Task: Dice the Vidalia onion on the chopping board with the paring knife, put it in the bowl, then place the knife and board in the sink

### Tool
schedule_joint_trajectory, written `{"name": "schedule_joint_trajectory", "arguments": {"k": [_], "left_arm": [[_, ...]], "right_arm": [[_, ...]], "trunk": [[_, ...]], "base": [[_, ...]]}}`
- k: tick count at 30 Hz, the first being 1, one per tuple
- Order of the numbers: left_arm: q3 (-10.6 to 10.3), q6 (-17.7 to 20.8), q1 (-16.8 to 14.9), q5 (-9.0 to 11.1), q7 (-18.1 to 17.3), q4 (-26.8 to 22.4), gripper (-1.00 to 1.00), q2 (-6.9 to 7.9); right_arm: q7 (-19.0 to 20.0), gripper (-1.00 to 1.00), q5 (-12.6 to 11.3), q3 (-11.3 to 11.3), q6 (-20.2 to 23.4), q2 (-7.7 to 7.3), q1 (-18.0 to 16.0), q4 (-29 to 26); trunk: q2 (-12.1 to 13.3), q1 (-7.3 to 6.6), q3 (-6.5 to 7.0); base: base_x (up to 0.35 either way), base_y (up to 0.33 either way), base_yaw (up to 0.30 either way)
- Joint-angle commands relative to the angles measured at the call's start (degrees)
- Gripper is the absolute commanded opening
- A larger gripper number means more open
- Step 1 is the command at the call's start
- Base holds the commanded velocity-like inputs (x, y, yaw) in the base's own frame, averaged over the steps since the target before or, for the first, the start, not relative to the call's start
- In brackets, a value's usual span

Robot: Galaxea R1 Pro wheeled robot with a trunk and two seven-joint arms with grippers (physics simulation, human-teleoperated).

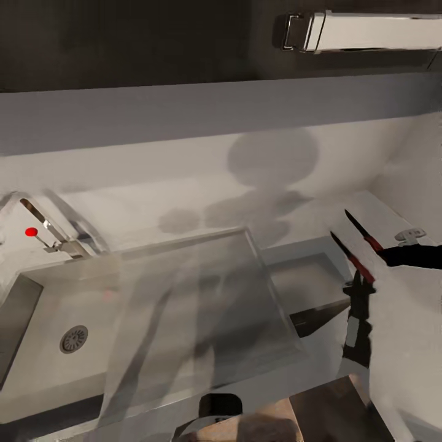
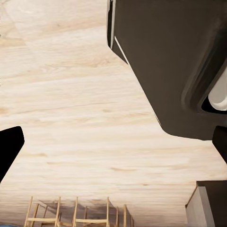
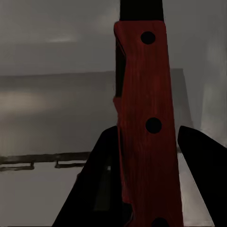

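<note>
Your right claw [image 3: 142,156] is clamped on the knife [image 3: 146,123] by its red handle, held beside the sink [image 1: 37,362], likely for dropping in. Left claw [image 2: 113,142]: fingers apart, nothing between them, facing the floor [image 2: 80,113].

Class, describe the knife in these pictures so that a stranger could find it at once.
Start at the rectangular stainless-steel sink with its round drain, then look to the counter's right end. There the right gripper holds a small paring knife; its dark red handle with black rivets sets it apart from the grey surroundings.
</note>
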Motion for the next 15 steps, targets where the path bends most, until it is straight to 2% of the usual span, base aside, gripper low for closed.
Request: {"name": "schedule_joint_trajectory", "arguments": {"k": [1, 6, 7, 8, 9, 12, 15], "left_arm": [[-0.5, 0.1, -0.1, 0.6, -0.3, 0.1, 1.0, 0.09], [-0.5, -0.3, -0.1, 0.6, -0.3, 0.0, 1.0, 0.23], [-0.5, -1.1, -0.1, 0.6, -0.3, 0.0, 1.0, 0.24], [-0.5, -2.8, -0.1, 0.6, -0.3, -0.1, 1.0, 0.25], [-0.5, -3.3, -0.1, 0.6, -0.3, -0.1, 1.0, 0.25], [-0.4, -6.0, -0.1, 0.7, -0.3, -0.1, 1.0, 0.1], [-0.4, -7.8, -0.1, 0.7, -0.3, -0.2, 1.0, -0.14]], "right_arm": [[0.4, -1.0, 0.6, -0.3, 1.6, 0.06, 0.0, -1.1], [-0.4, -1.0, 0.6, -0.3, 5.0, 0.11, -0.1, -3.9], [-1.8, -1.0, 0.6, -0.3, 5.4, 0.16, -0.1, -4.1], [-5.5, -1.0, 0.7, -0.3, 5.7, 0.72, -0.1, -4.3], [-6.6, -1.0, 0.7, -0.3, 5.7, 0.92, -0.1, -4.3], [-13.5, -1.0, 0.5, -0.3, 5.8, 1.96, -0.1, -4.4], [-16.4, -1.0, 0.5, -0.3, 5.9, 3.2, -0.1, -5.6]], "trunk": [[-0.1, 0.02, 0.0], [-0.1, 0.02, 0.45], [-0.1, 0.02, 0.54], [-0.1, 0.02, 0.62], [-0.1, 0.02, 0.67], [-0.1, 0.02, 0.75], [-0.1, 0.02, 0.77]], "base": [[-0.192, 0.11, 0.0], [-0.234, 0.138, 0.0], [-0.259, 0.149, 0.0], [-0.268, 0.15, 0.0], [-0.269, 0.15, 0.0], [-0.273, 0.15, 0.0], [-0.279, 0.15, 0.0]]}}
